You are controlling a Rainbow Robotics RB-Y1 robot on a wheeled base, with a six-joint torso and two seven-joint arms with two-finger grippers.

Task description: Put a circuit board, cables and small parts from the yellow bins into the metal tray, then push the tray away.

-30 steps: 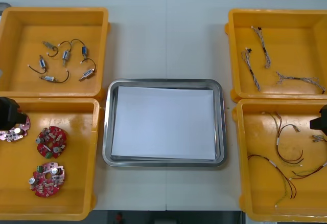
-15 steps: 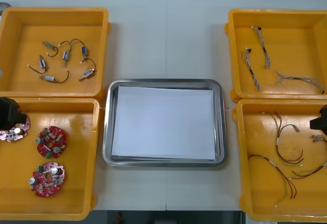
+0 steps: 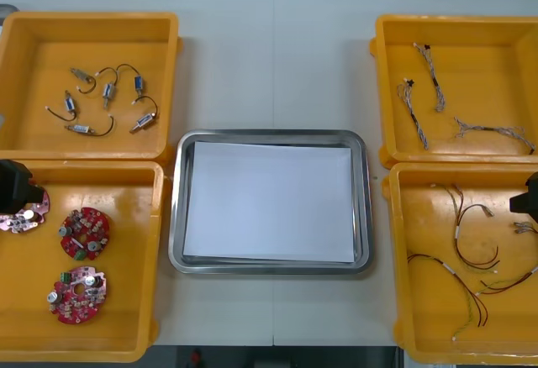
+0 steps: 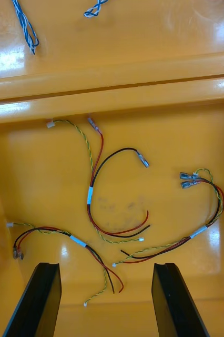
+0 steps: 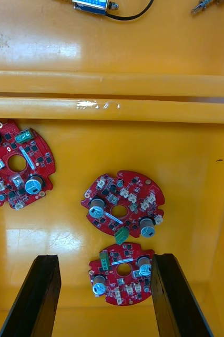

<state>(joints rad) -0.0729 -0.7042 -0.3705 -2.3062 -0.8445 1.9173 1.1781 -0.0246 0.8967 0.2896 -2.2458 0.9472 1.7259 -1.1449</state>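
Hovering over the yellow bin left of the metal tray, the open left hand straddles one circuit board, though a drifting descent could clip the neighbouring board, while the right hand, likewise open, hangs over cables right of the tray.

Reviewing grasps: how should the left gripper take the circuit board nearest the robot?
Probably straight down, the open left gripper pinching opposite side edges of the circuit board: it lies flat, another board close beyond its far edge. Right gripper hovers over the cable bin.
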